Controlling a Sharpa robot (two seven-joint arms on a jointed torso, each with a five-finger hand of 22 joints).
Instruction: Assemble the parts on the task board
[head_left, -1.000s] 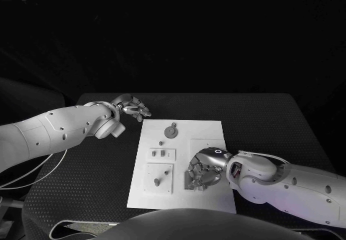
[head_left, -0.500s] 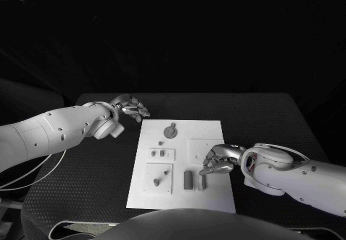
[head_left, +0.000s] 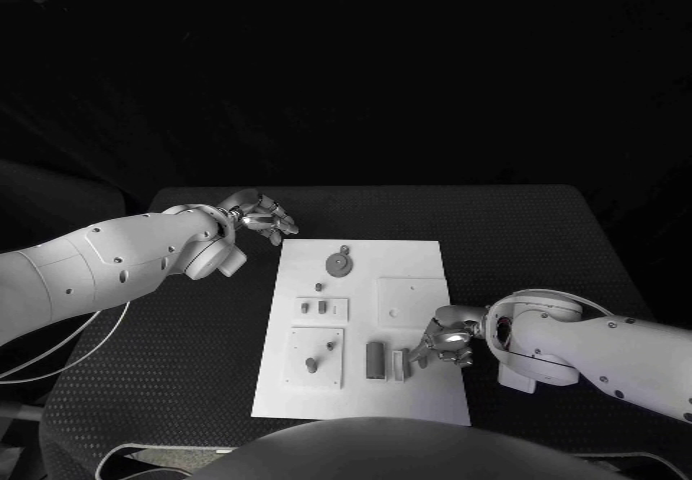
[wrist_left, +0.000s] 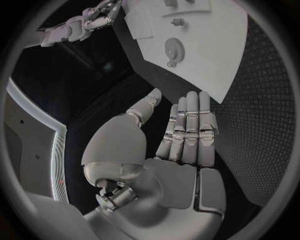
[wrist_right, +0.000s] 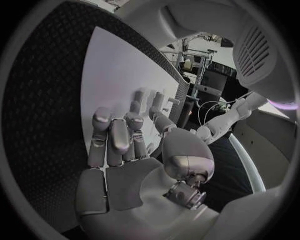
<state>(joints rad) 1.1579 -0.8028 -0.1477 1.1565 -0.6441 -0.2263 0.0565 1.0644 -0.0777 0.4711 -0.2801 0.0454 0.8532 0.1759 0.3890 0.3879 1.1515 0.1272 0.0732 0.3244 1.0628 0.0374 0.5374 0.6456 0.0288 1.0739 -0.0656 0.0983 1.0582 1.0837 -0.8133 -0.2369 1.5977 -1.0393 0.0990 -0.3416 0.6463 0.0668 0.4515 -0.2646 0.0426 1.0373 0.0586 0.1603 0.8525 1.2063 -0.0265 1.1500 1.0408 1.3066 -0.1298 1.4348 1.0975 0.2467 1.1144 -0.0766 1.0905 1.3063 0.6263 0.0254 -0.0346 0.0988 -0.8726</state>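
The white task board (head_left: 418, 390) lies mid-table. On it are a grey gear (head_left: 340, 263), two small pieces (head_left: 320, 305) on a square plate, a plate with pegs (head_left: 319, 356), a raised square (head_left: 405, 297), and two upright grey blocks (head_left: 376, 360) near the front. My right hand (head_left: 446, 340) hovers at the board's right edge, just right of the blocks, fingers curled and holding nothing (wrist_right: 122, 145). My left hand (head_left: 261, 215) hangs off the board's far left corner, fingers extended and holding nothing (wrist_left: 184, 125). The gear (wrist_left: 173, 48) also appears in the left wrist view.
Black textured table (head_left: 548, 250) surrounds the board on all sides. A cable (head_left: 65, 350) loops below my left arm at the table's left edge.
My right hand has pulled back from over the front of the board to its right edge, uncovering the two upright blocks. The left hand has stayed put.
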